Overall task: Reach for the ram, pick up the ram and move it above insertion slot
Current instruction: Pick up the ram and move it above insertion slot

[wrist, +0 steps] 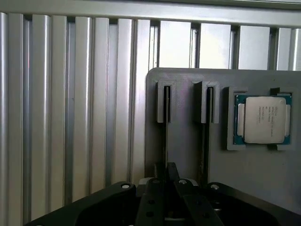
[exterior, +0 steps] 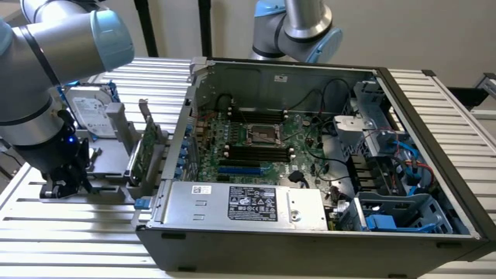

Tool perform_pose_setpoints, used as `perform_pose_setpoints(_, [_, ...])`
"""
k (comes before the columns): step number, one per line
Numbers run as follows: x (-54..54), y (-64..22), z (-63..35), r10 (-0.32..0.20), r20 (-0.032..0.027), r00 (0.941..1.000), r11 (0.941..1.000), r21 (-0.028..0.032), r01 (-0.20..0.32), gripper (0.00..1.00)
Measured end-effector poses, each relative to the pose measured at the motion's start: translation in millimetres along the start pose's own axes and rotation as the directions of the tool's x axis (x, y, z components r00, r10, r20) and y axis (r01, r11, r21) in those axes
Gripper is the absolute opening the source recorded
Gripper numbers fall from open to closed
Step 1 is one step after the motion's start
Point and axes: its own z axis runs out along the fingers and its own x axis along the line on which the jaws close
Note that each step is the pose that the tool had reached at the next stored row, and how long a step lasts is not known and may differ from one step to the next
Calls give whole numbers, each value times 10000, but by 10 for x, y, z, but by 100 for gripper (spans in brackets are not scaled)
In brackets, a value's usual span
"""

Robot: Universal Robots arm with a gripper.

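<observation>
The gripper sits low over the grey holder, jaws narrow and apparently pinched on the ram, which stands edge-on in 1 of 2 grooves, its long axis running straight ahead from the fingertips; the motherboard's memory slots lie well apart, toward the exterior view's right

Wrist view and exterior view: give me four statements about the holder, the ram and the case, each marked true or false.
1. The computer case lies open. True.
2. The ram hangs over the case. False: it stands edge-on in a slot of the gray holder, the pincer closed on it.
3. A processor chip lies in a recess of the holder. True.
4. The green expansion card sits inside the case. False: it stands upright outside it.
</observation>
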Motion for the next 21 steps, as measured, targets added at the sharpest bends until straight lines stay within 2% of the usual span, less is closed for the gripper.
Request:
perform_pose_setpoints(5, [0, 1, -25, 24, 49, 10000, 10000, 2, -24, 13])
perform_pose_setpoints(10, [-4, 5, -135, 32, 106, 9999, 10000, 5, -32, 13])
perform_pose_setpoints(14, [-9, 10, -278, 38, 133, 9999, 10000, 5, -38, 13])
perform_pose_setpoints(21, [-13, 9, -594, 48, 147, 9999, 10000, 4, -48, 13])
